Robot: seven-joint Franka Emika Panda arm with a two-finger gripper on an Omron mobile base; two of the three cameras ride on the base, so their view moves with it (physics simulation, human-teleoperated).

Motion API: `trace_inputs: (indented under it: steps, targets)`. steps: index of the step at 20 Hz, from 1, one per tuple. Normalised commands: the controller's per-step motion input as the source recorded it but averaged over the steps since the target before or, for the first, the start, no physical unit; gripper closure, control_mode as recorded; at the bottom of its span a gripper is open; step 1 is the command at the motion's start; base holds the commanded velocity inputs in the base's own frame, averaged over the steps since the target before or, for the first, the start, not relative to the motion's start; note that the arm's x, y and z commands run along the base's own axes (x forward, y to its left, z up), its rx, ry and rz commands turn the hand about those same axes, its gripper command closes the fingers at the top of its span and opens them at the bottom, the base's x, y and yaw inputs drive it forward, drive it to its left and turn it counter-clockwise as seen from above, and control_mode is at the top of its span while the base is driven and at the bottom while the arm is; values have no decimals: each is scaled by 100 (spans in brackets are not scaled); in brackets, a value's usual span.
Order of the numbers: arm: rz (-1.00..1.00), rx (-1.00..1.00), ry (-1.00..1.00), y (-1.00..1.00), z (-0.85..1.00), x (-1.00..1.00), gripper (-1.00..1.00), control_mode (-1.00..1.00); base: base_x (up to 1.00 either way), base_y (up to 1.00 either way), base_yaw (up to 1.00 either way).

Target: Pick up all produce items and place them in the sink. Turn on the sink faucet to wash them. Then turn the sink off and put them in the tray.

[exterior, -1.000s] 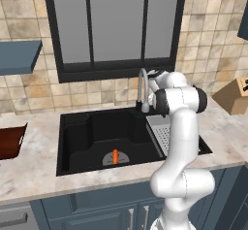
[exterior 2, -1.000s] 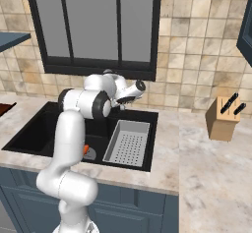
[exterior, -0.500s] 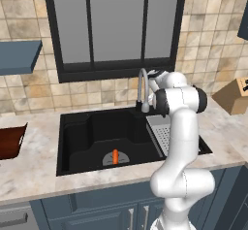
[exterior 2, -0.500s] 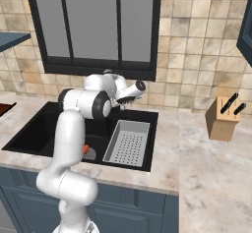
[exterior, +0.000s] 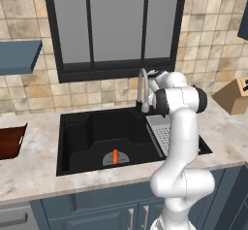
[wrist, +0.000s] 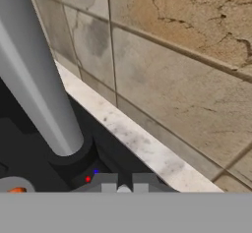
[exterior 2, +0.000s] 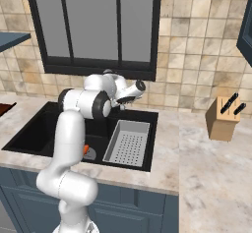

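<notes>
— So, largest first?
— Sink: rectangular black basin, matte, round grey drain disc. Faucet: slim silver gooseneck, dark base.
— And smaller?
— Gripper: jaws closed, empty, beside the faucet base. Carrot: orange, tapered, lying on the drain disc.

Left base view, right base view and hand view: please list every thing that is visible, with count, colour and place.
carrot: one, orange, on the drain disc at the sink bottom
sink: one, black, set in the counter
sink faucet: one, silver, behind the sink
drainer basket: one, light grey, in the sink's right part
tray: one, reddish-brown, on the counter left of the sink
knife block: one, tan, on the counter right
window: one, dark frame, above the faucet
gripper: one, jaws shut, at the faucet's base
</notes>
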Motion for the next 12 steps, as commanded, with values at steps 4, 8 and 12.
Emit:
trace_inputs:
  steps: [4,8,12]
  targets:
    - [0,1,0,-3,-3,0,100,-100,0,0,0]
    - [-3,5,1,-24,-12,0,100,-100,0,0,0]
    - [-6,10,5,-46,-23,0,100,-100,0,0,0]
